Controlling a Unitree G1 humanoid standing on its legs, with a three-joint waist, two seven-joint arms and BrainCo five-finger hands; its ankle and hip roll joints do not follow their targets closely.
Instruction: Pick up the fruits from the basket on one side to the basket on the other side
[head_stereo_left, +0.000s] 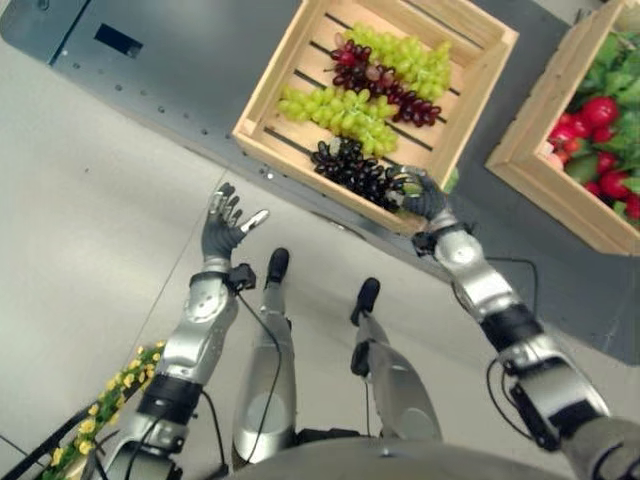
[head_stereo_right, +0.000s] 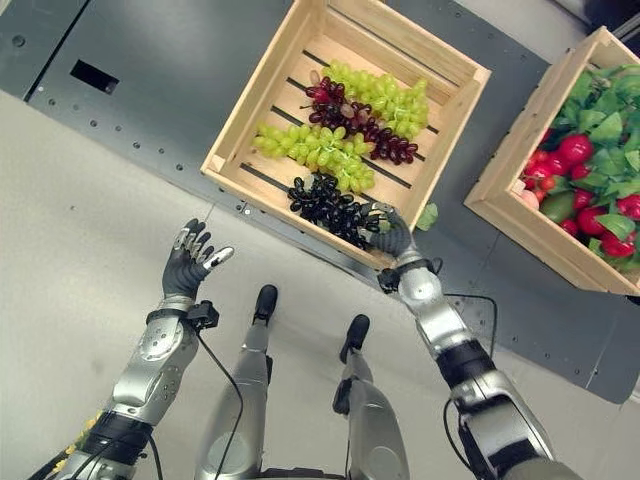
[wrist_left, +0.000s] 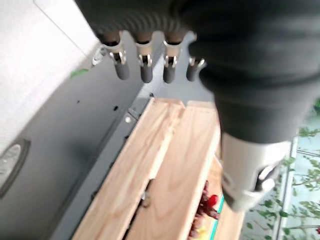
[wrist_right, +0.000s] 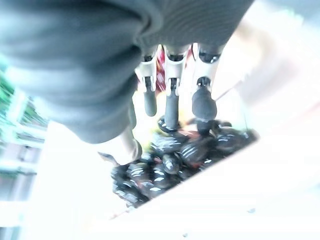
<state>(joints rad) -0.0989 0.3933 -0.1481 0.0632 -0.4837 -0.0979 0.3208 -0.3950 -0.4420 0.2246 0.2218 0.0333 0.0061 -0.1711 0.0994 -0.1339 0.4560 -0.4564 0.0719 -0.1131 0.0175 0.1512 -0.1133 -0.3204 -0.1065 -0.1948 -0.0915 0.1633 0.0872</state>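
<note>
While the right robot hand (head_stereo_left: 420, 196) curls loosely over the black grape bunch (head_stereo_right: 330, 208) in the upper-centre slatted wooden crate (head_stereo_left: 290, 75), nothing is lifted yet; the left robot hand (head_stereo_right: 190, 260) hovers spread.

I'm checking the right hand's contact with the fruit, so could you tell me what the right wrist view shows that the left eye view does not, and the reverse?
The right wrist view alone shows the right hand's fingers bent partly closed around the black grapes. The left eye view alone shows the whole wooden crate, the green and red bunches in full, a second crate of vegetables and the open left hand. Both show the right hand at the black bunch.
</note>
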